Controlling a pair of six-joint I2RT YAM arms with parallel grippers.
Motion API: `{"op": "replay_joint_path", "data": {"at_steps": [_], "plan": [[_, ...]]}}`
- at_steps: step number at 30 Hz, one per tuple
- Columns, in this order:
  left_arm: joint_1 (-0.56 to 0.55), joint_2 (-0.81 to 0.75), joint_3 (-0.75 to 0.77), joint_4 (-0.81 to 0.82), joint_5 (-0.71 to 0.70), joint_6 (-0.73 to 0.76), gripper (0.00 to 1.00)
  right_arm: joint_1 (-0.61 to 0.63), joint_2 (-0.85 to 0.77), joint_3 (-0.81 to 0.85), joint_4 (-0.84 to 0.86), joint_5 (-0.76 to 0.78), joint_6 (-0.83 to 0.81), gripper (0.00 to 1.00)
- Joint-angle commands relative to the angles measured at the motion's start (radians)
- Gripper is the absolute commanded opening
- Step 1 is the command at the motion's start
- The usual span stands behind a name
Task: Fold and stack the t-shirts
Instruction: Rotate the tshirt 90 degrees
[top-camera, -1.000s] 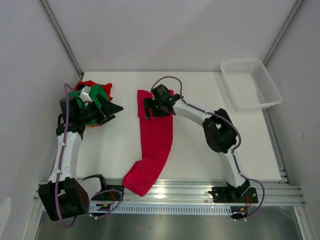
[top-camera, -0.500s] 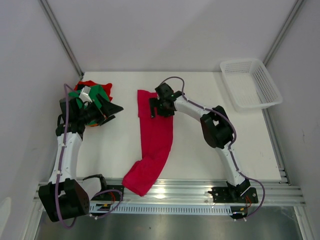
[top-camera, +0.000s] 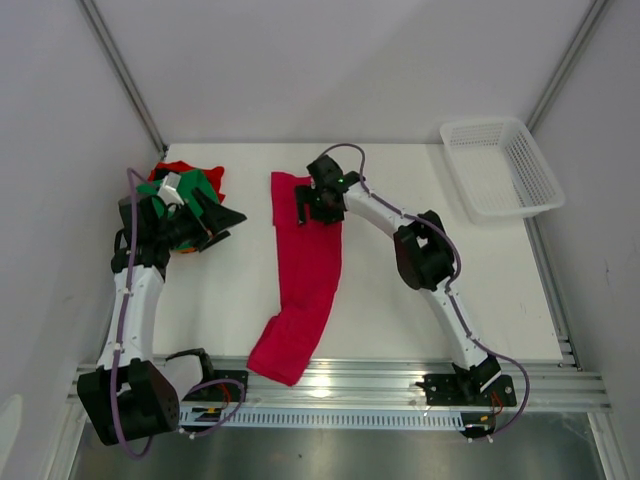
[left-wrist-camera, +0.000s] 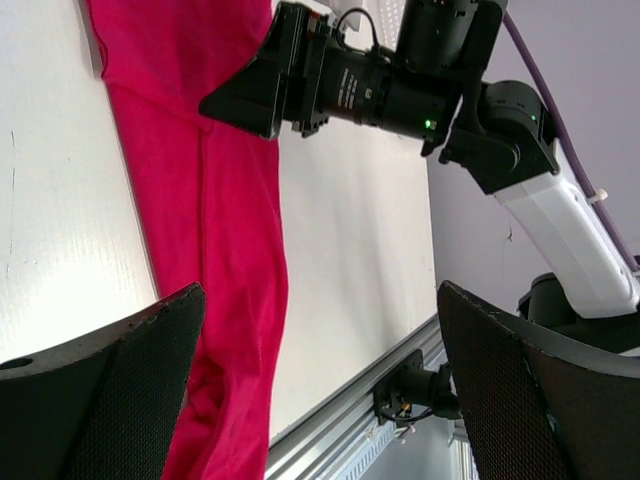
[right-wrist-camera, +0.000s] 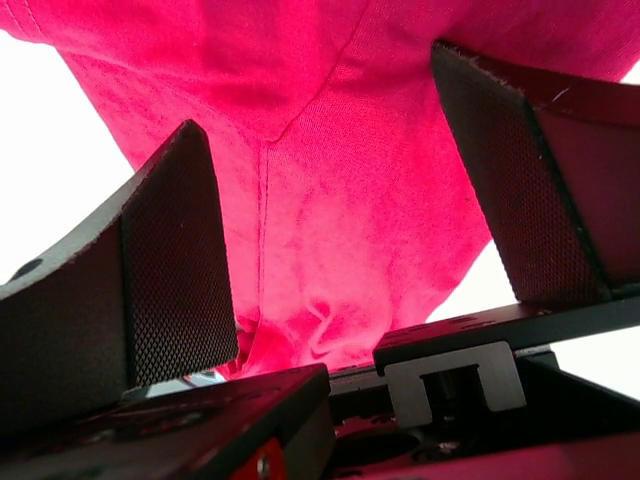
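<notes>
A crimson-red t-shirt (top-camera: 310, 270), folded into a long strip, lies from the far middle of the table to its near edge. It also shows in the left wrist view (left-wrist-camera: 220, 200) and the right wrist view (right-wrist-camera: 340, 200). My right gripper (top-camera: 303, 207) sits on the strip's far end, jaws open, with flat cloth under the fingers (right-wrist-camera: 320, 100). My left gripper (top-camera: 228, 225) is open and empty (left-wrist-camera: 318, 300), hovering left of the strip. Behind it lies a heap with a green t-shirt (top-camera: 195, 183) and a red t-shirt (top-camera: 180, 168), partly hidden by the left arm.
A white plastic mesh basket (top-camera: 500, 165) stands at the far right corner. A metal rail (top-camera: 400, 375) runs along the near edge, and the strip's near end hangs onto it. Grey walls close in on both sides.
My right gripper has moved a little right and farther away, and the crimson strip has shifted slightly left. The left arm has not moved.
</notes>
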Motion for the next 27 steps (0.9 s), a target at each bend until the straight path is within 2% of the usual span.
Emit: {"op": "replay_joint_path", "data": {"at_steps": [1,6,14,20,27], "plan": [[0.012,-0.034,0.020,-0.002,0.000,0.012,0.99,-0.039,0.081,0.086,-0.051,-0.006,-0.014,0.85],[0.012,-0.048,-0.001,-0.019,-0.001,0.021,1.00,-0.074,0.127,0.175,-0.062,-0.017,-0.009,0.85],[0.012,-0.085,-0.018,-0.093,-0.004,0.059,1.00,-0.151,0.145,0.181,0.006,-0.075,0.020,0.85],[0.011,-0.094,-0.021,-0.120,-0.011,0.067,0.99,-0.201,0.191,0.264,0.004,-0.127,0.026,0.85],[0.012,-0.112,-0.034,-0.145,-0.040,0.074,1.00,-0.261,0.219,0.272,0.010,-0.153,0.026,0.85]]}}
